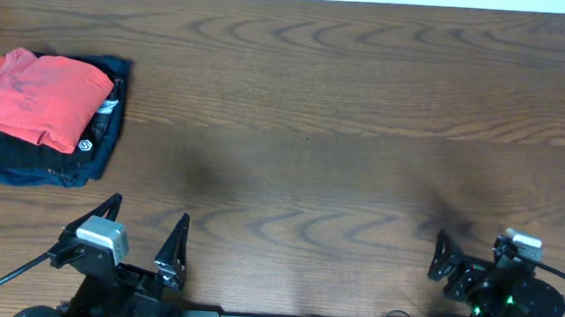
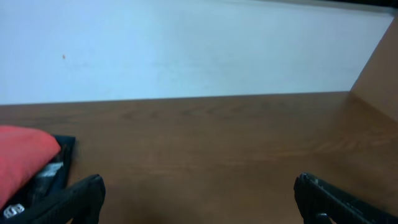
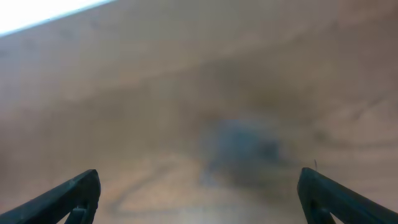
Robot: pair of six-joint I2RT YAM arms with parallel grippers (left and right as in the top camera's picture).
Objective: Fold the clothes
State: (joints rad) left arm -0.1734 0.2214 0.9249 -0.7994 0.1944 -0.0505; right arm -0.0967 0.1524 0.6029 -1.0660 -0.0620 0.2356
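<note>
The coral-red T-shirt (image 1: 39,96) lies folded on top of a pile at the far left of the table; its edge shows at the lower left of the left wrist view (image 2: 22,160). My left gripper (image 1: 145,231) is open and empty near the table's front edge, right of and in front of the pile; its fingers spread wide in its own view (image 2: 198,198). My right gripper (image 1: 473,254) is open and empty at the front right, over bare wood (image 3: 199,196). The shirt's lettering is faintly visible.
Under the red shirt lie a folded black garment with a small white logo (image 1: 92,139) and a folded navy-blue garment (image 1: 27,163). The brown wooden table (image 1: 314,131) stretches between pile and right arm. A pale wall (image 2: 186,43) stands behind.
</note>
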